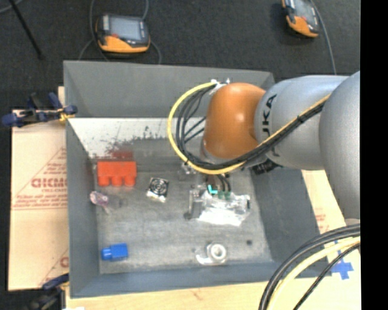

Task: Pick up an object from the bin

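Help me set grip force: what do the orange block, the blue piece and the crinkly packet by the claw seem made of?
Orange block: likely hard plastic, matte, evenly coloured, with moulded studs along one edge. Blue piece: probably plastic too, smooth, one solid colour. Crinkly packet: seemingly thin clear film, glossy, judging by its wrinkles and bright glints.

floor: dark carpet | top left: orange-black handheld unit lying on it, cabled | top right: second orange-black unit, cabled
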`<state>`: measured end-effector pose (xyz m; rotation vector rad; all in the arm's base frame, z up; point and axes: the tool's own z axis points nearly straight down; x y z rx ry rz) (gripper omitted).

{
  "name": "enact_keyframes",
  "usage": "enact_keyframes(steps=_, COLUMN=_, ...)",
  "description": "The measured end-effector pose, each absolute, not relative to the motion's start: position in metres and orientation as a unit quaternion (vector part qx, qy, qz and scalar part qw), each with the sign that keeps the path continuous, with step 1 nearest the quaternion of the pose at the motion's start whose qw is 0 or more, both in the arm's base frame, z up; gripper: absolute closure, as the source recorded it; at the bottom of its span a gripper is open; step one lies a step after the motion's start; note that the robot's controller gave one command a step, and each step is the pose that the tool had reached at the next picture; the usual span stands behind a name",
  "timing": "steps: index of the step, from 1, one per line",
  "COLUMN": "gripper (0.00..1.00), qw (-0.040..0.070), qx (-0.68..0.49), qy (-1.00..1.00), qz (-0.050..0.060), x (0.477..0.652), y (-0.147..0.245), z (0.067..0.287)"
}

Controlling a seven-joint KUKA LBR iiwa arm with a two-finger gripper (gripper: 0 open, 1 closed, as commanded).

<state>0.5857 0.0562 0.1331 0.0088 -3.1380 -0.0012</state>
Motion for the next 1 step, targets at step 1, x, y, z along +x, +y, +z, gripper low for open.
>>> enact_keyframes(steps=1, gripper=0.00, qw=-0.003, qx=0.284, qy=-0.959, qz=0.000, x=0.6367, y=0.0927, z=0.0703)
